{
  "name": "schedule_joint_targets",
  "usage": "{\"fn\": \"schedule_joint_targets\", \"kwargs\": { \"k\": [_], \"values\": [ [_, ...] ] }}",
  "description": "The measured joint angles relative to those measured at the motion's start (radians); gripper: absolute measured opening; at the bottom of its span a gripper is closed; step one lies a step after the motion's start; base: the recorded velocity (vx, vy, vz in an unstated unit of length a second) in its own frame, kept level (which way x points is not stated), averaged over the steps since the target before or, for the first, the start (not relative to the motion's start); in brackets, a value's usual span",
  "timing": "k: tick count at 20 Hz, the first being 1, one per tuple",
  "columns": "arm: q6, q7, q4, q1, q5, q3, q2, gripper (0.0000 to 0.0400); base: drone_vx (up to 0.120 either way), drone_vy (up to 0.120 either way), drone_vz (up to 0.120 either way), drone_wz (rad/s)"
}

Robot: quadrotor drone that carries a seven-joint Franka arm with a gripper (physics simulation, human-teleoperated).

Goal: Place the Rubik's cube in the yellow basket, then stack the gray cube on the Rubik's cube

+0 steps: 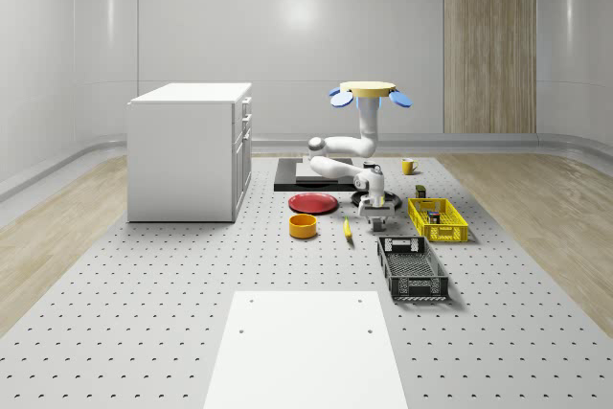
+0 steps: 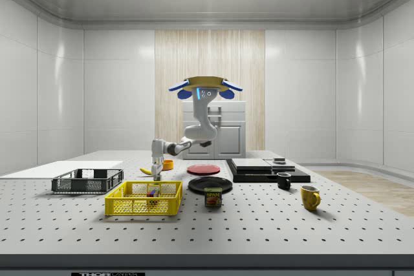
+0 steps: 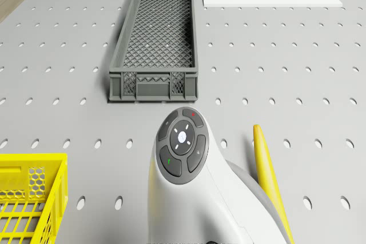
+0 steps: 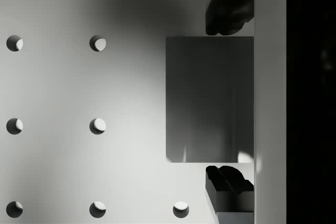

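Fingers [image 4: 230, 11] stand spread on either side of the plain gray cube [image 4: 210, 99] on the perforated gray worktop [image 4: 79, 87], not touching it. Right of them in the whole-scene view, the multicoloured Rubik's cube [image 2: 152, 192] lies inside the yellow mesh basket [image 1: 437, 218]. Blue-rotored drone [image 1: 371, 93] hovers above.

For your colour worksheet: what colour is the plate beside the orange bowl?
Red plate, clearest in the whole-scene view.
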Motion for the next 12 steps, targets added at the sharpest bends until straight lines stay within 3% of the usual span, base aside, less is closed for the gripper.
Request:
{"fn": "schedule_joint_targets", "kwargs": {
  "k": [5,12],
  "values": [
    [-0.003,-0.001,0.004,-0.002,-0.002,-0.001,0.005,0.0274,0.0,0.0,0.0,0.0],
    [-0.013,-0.003,-0.002,0.002,0.009,0.013,0.009,0.0254,0.0,0.0,0.0,0.0]
  ]
}}
